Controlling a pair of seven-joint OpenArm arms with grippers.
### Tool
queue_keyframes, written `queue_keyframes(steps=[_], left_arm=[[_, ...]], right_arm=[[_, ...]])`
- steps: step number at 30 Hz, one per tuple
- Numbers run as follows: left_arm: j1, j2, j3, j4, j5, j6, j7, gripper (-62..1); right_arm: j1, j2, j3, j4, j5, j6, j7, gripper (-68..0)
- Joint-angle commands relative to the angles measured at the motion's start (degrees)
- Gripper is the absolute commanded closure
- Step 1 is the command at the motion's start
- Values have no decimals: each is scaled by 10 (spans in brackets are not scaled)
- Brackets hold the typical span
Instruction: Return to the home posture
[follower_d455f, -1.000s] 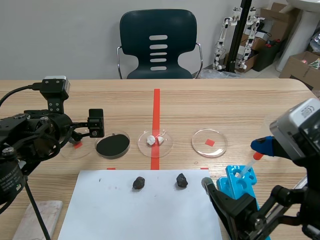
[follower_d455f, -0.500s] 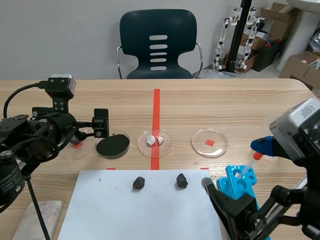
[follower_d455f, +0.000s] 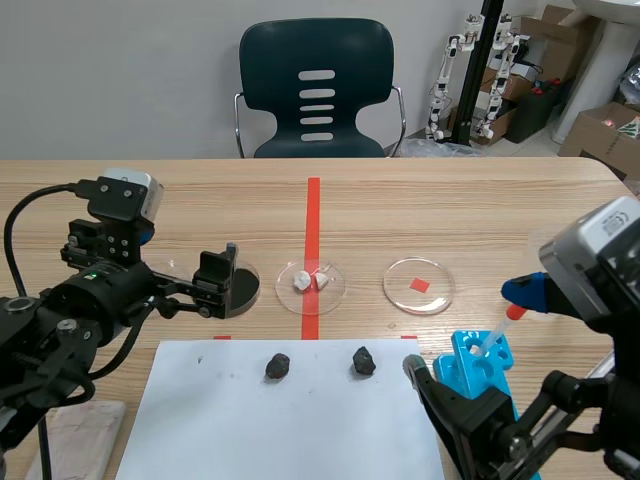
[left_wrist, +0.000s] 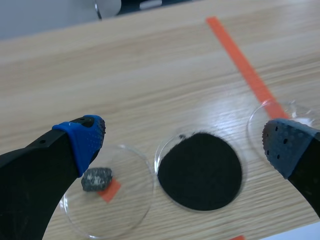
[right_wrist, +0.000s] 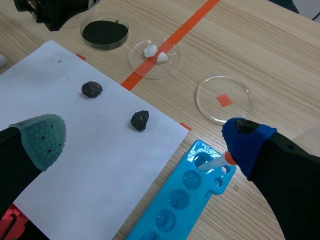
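Black powder (left_wrist: 200, 172) fills a round clear dish (left_wrist: 159, 155); both arms' jaws gape wide, empty.

- Your left gripper (left_wrist: 184, 145) is hovering by the dish of black powder (left_wrist: 200, 170), with its fingers spread wide, gripping nothing and showing their blue pads.
- Your right gripper (right_wrist: 145, 137) is held fairly high at the near right, also spread wide and gripping nothing, hanging above the white paper (right_wrist: 100, 165) and the blue rack (right_wrist: 170, 215).
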Motion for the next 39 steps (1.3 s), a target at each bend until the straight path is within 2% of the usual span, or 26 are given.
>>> queue_keyframes(steps=[1, 7, 11, 18, 25, 33, 39], left_arm=[[19, -2, -2, 48, -2, -1, -13, -623], [113, -22, -1, 188, -2, -28, -15, -623], [177, -40, -1, 262, 0, -52, -48, -623], [280, -69, -1, 357, 24, -56, -93, -623], [368, -94, -1, 403, 50, -56, -152, -623], [442, -113, -1, 417, 109, -53, -242, -623], [480, -116, -10, 417, 113, -36, -280, -623]], right_arm=[[5, 3, 7, 14, 7, 0, 8, -679], [5, 3, 7, 14, 7, 0, 8, -679], [5, 3, 7, 14, 7, 0, 8, -679], [5, 3, 7, 14, 7, 0, 8, -679], [5, 3, 7, 14, 6, 0, 8, -679], [5, 3, 7, 14, 6, 0, 8, -679], [5, 3, 7, 14, 6, 0, 8, -679]])
